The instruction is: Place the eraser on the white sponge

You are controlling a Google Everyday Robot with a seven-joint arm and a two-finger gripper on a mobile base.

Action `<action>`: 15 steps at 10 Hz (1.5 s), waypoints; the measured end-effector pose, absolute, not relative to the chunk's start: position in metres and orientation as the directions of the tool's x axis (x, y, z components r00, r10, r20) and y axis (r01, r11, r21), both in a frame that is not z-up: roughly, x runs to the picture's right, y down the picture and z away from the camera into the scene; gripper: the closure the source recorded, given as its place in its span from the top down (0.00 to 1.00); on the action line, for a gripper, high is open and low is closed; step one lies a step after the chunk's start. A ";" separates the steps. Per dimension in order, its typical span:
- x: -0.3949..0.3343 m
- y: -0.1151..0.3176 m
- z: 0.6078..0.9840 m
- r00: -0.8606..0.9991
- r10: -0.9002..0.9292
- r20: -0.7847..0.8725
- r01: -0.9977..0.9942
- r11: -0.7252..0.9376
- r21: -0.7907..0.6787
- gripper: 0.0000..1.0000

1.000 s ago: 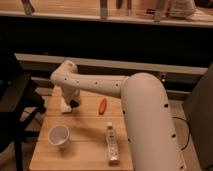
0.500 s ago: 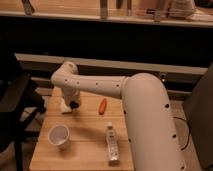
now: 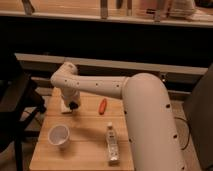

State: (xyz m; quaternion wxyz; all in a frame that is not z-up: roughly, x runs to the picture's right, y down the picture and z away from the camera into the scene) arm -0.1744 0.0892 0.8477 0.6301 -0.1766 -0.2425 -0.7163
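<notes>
Nothing visibly shifts from the earlier frames: the gripper (image 3: 73, 104) stays low at left centre, over the white sponge (image 3: 65, 107) on the table (image 3: 85, 145). Whether it is spread or clamped cannot be told; the eraser cannot be distinguished from its dark tip.

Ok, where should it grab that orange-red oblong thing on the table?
Probably across its narrow middle, from above: the orange-red object lies flat and elongated, with bare table on both long sides. The gripper is low at the white sponge nearby.
</notes>
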 end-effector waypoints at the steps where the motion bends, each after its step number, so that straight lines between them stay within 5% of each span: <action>1: -0.171 0.090 0.848 -0.146 -0.816 0.559 0.988 -0.089 0.128 0.01; 15: -0.176 0.089 0.848 -0.197 -0.812 0.549 0.978 -0.124 0.167 0.01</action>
